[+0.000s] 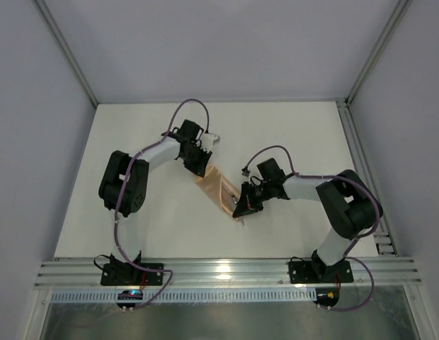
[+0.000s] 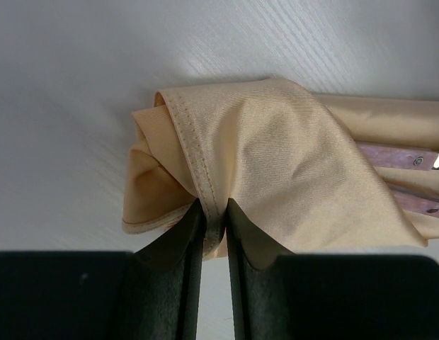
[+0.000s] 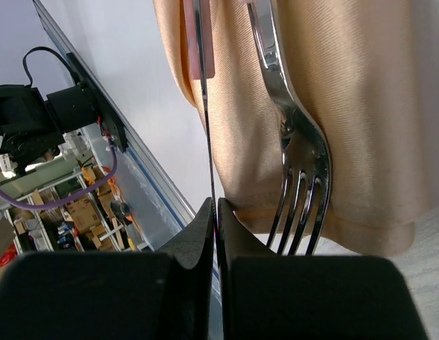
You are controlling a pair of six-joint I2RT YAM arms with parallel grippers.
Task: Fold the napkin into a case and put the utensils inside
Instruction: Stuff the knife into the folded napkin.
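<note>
The peach-orange napkin (image 1: 218, 185) lies folded into a narrow case at the table's middle. My left gripper (image 2: 214, 221) is shut on a hemmed fold of the napkin (image 2: 276, 149) at its far-left end (image 1: 200, 166). Two pale pinkish utensil handles (image 2: 400, 156) poke out from under the cloth. At the napkin's near-right end, my right gripper (image 3: 217, 212) is shut on the thin knife blade (image 3: 205, 120), seen edge-on over the cloth (image 3: 368, 106). A silver fork (image 3: 299, 149) lies on the napkin beside it, tines toward my fingers. In the top view, that gripper (image 1: 244, 207) partly hides the utensils.
White tabletop (image 1: 297, 134) all around the napkin. An aluminium rail (image 1: 226, 273) runs along the near edge, with both arm bases on it. Frame posts (image 1: 379, 49) rise at the back corners. Grey walls enclose the sides.
</note>
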